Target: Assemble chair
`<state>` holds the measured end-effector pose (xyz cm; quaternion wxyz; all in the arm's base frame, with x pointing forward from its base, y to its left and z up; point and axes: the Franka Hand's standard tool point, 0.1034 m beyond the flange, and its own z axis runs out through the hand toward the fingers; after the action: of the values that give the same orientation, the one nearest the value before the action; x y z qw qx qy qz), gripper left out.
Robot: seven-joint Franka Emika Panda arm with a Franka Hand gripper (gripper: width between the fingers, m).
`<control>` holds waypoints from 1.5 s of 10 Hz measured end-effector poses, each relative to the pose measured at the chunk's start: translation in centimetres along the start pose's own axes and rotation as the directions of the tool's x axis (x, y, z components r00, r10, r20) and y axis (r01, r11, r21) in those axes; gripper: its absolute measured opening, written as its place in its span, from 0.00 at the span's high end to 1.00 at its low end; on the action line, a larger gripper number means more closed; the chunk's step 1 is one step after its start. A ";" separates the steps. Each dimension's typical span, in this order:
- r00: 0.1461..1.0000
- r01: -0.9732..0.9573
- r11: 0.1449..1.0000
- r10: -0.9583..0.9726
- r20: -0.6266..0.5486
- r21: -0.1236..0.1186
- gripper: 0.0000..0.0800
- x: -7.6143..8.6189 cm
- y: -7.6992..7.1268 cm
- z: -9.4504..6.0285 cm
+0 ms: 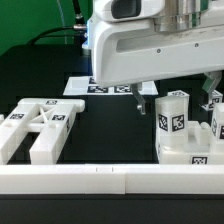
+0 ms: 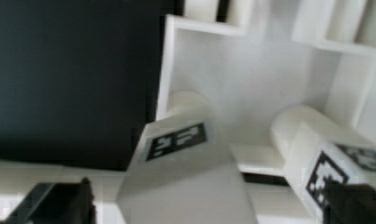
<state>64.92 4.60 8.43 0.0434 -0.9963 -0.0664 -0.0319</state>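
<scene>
The chair is in loose white tagged parts. An upright bar leg point(image 1: 172, 113) stands on the seat block point(image 1: 190, 152) at the exterior view's right, with a second leg point(image 1: 216, 122) at the frame edge. My gripper point(image 1: 176, 103) hangs open over the first leg, one dark finger on each side of it. In the wrist view that leg point(image 2: 181, 150) runs between the fingers point(image 2: 64, 205) with a gap on both sides, and my gripper point(image 2: 208, 206) touches nothing. The other tagged leg point(image 2: 336, 150) stands beside it. The slotted back frame point(image 1: 36, 125) lies at the exterior view's left.
The marker board point(image 1: 100, 88) lies flat at the back, partly under the arm. A long white rail point(image 1: 110, 181) runs along the front edge. The black tabletop point(image 1: 110, 125) shows between the back frame and the seat block.
</scene>
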 end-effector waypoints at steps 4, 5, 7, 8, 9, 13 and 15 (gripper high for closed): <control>1.000 -0.001 1.000 0.001 -0.001 -0.001 0.63 0.0 0.1 0.0; 1.000 -0.008 1.000 0.008 -0.001 -0.001 0.63 0.0 0.1 0.0; 0.995 -0.103 0.995 0.103 -0.002 0.000 0.63 0.2 0.2 0.0; 0.978 -0.208 0.978 0.208 -0.003 0.001 0.63 0.3 0.2 0.0; 0.946 -0.325 0.946 0.325 -0.001 0.002 0.63 0.3 0.1 0.0; 0.686 -0.728 0.686 0.728 0.009 0.003 0.63 0.3 0.1 0.1; 0.575 -0.818 0.575 0.818 0.010 0.002 0.63 0.3 0.1 0.2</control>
<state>65.25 4.53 8.28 0.0561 -0.9149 0.3998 -0.0039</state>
